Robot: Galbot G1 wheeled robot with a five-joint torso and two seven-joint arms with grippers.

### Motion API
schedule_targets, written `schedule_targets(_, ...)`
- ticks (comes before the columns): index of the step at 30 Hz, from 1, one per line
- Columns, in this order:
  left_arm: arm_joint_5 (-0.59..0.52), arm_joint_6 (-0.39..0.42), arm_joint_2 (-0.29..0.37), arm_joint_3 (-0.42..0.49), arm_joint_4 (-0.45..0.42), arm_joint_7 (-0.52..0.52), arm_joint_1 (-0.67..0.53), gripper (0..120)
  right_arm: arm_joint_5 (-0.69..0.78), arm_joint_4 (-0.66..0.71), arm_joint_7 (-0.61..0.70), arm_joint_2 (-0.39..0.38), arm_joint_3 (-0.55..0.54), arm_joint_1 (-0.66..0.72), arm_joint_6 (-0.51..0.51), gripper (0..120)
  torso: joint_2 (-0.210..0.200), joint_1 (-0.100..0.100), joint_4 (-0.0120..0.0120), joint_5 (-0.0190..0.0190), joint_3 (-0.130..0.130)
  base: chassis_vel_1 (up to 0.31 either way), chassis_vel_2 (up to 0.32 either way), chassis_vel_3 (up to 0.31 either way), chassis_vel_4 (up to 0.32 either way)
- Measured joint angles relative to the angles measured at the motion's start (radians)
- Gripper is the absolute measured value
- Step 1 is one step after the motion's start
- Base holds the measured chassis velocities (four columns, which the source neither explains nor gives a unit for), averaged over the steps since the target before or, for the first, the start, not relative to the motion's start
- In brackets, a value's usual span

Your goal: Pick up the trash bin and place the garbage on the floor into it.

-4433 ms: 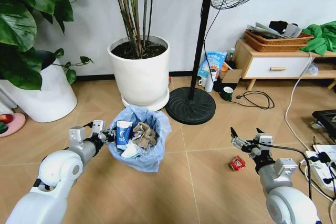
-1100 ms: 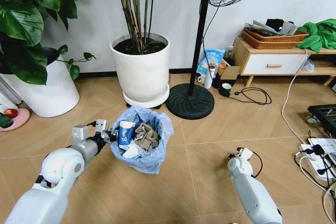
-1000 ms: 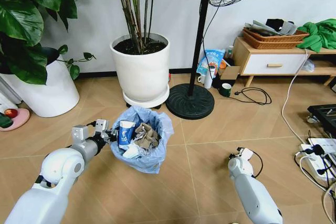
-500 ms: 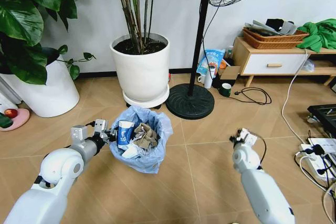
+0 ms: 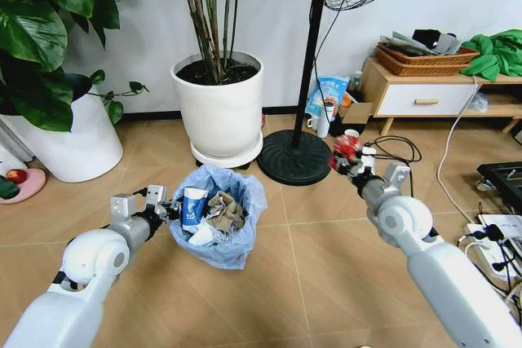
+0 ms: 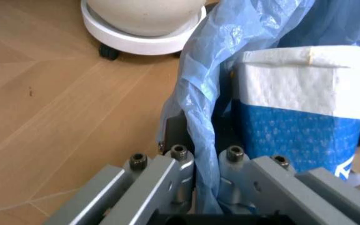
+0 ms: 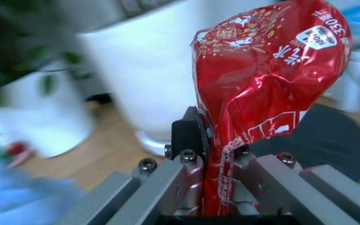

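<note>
The left gripper (image 5: 169,211) was closed on the near rim of the trash bin (image 5: 218,238), at the bin's left side in the head view, and the left wrist view showed its two fingers (image 6: 178,161) pressed together with the light-blue bag liner (image 6: 213,89) pinched between them. The bin stood low over the floor (image 5: 326,275), in front of the large white plant pot (image 5: 218,112), and I could not tell whether its base touched the floor. Inside the bin lay several pieces of garbage: a blue-white can (image 5: 192,206) standing against the left wall, a brown crumpled paper in the middle and a white paper wad (image 5: 202,235) nearer to the robot. In the left wrist view the blue-white can (image 6: 302,112) was just behind the liner. The right gripper (image 5: 349,158) was raised in the air to the right of the bin and well apart from it, in front of the round black base of the fan stand (image 5: 294,162). It was clamped on a crushed red can (image 5: 345,148); the right wrist view showed the red can (image 7: 261,89) squeezed between the fingers (image 7: 189,176) and standing up above them, with white print on its side.
</note>
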Motion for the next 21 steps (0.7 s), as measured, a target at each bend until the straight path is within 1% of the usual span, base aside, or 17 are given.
schedule_targets(3, 0.000, 0.000, -0.001, 0.004, 0.005, 0.000, -0.004, 0, 0.023, 0.058, -0.048, -0.023, -0.073, 0.048, 0.002, 0, 0.000, 0.000, 0.0000, 0.0000, 0.000, 0.000, 0.000, 0.000, 0.000)
schedule_targets(4, 0.000, 0.000, -0.001, 0.004, 0.005, 0.000, -0.004, 0, 0.023, 0.058, -0.048, -0.023, -0.073, 0.048, 0.002, 0, 0.000, 0.000, 0.0000, 0.0000, 0.000, 0.000, 0.000, 0.000, 0.000)
schedule_targets(8, 0.001, 0.001, -0.005, 0.015, 0.016, 0.000, -0.014, 0, 0.060, 0.119, -0.095, -0.025, -0.164, 0.133, -0.025, 0, 0.000, 0.000, -0.0001, -0.0002, 0.000, 0.000, 0.000, 0.000, 0.000)
schedule_targets(10, 0.002, 0.001, -0.007, 0.018, 0.018, 0.000, -0.017, 0, 0.070, 0.123, -0.100, -0.023, -0.185, 0.154, -0.030, 0, 0.000, 0.000, -0.0001, -0.0002, 0.000, 0.000, 0.000, 0.000, 0.000)
schedule_targets(13, 0.004, 0.002, -0.012, 0.026, 0.023, 0.001, -0.024, 0, 0.085, 0.120, -0.111, -0.012, -0.276, 0.221, -0.034, 0, 0.000, 0.000, 0.0000, 0.0000, 0.000, 0.000, 0.000, 0.000, 0.000)
schedule_targets(15, 0.004, 0.002, -0.012, 0.027, 0.024, 0.001, -0.026, 0, 0.086, 0.117, -0.113, -0.009, -0.293, 0.232, -0.034, 0, 0.000, 0.000, 0.0000, -0.0001, 0.000, 0.000, 0.000, 0.000, 0.000)
schedule_targets(18, 0.003, 0.003, -0.013, 0.030, 0.030, 0.001, -0.035, 0, 0.100, 0.108, -0.115, 0.007, -0.399, 0.283, -0.035, 0, 0.000, 0.000, 0.0001, 0.0002, 0.000, 0.000, 0.000, 0.000, 0.000)
schedule_targets(19, 0.003, 0.003, -0.013, 0.030, 0.030, 0.001, -0.035, 0, 0.100, 0.108, -0.115, 0.007, -0.399, 0.283, -0.035, 0, 0.000, 0.000, 0.0001, 0.0002, 0.000, 0.000, 0.000, 0.000, 0.000)
schedule_targets(21, 0.002, 0.004, -0.011, 0.030, 0.033, 0.001, -0.038, 0, 0.101, 0.106, -0.118, 0.008, -0.449, 0.298, -0.036, 0, 0.000, 0.000, 0.0000, 0.0000, 0.000, 0.000, 0.000, 0.000, 0.000)
